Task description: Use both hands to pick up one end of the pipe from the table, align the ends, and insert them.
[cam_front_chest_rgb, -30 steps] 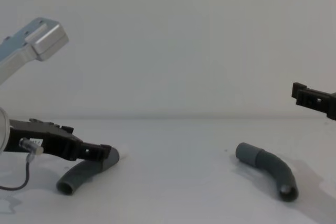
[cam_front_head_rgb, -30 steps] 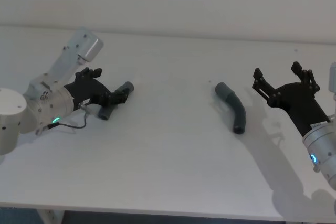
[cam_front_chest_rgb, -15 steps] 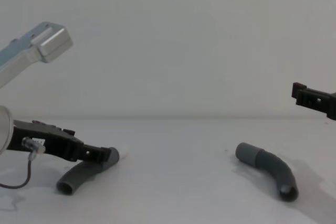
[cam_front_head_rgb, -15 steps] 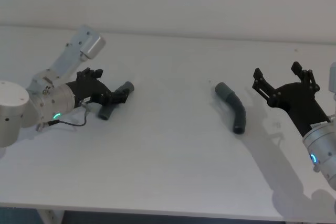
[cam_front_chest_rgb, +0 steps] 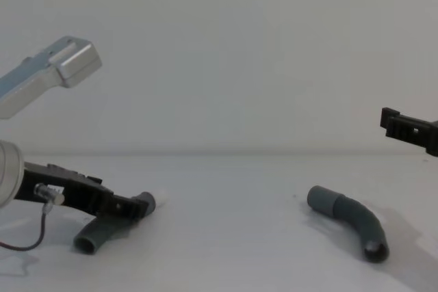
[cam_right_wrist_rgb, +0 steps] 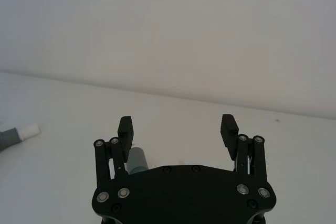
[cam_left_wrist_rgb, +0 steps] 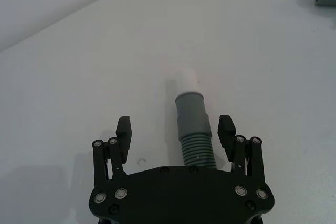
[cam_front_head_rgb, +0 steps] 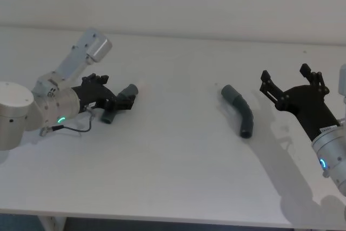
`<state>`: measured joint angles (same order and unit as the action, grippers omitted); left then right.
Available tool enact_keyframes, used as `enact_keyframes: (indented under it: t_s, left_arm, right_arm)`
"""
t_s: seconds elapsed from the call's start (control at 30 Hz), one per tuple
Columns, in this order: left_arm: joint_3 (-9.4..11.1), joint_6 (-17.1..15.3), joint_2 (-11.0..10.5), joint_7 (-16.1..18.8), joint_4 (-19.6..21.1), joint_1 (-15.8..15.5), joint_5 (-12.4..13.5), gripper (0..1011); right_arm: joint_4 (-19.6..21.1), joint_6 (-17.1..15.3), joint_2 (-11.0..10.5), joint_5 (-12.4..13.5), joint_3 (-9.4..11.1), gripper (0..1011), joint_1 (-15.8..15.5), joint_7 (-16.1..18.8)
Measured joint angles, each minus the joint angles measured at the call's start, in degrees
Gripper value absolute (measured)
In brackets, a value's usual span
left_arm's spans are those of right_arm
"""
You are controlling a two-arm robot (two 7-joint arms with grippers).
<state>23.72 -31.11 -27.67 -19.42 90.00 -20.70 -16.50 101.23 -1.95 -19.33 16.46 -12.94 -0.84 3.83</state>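
Smooth white table (cam_front_head_rgb: 173, 166), two ribbed curved dark-grey hoses, left hose (cam_left_wrist_rgb: 197, 148) inside wide-spread left gripper (cam_left_wrist_rgb: 175, 124), right hose (cam_front_head_rgb: 242, 113) near spread, empty right gripper (cam_front_head_rgb: 286, 77)

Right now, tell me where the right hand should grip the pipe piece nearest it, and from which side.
Grip the right pipe piece on its darker body just behind the grey collar, likely from above, fingers spanning its width. It lies flat on the table, and the collar must be free for mating. The open right hand sits to its right.
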Motion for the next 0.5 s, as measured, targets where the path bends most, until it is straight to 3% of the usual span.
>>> enact_keyframes:
  t_s: [0.5]
  left_arm:
    - [-0.53, -1.85, 1.18, 0.23, -0.04, 0.15, 0.21, 1001]
  right_arm:
    - [0.0, 0.0, 0.0, 0.0, 0.0, 1010, 0.0, 0.0]
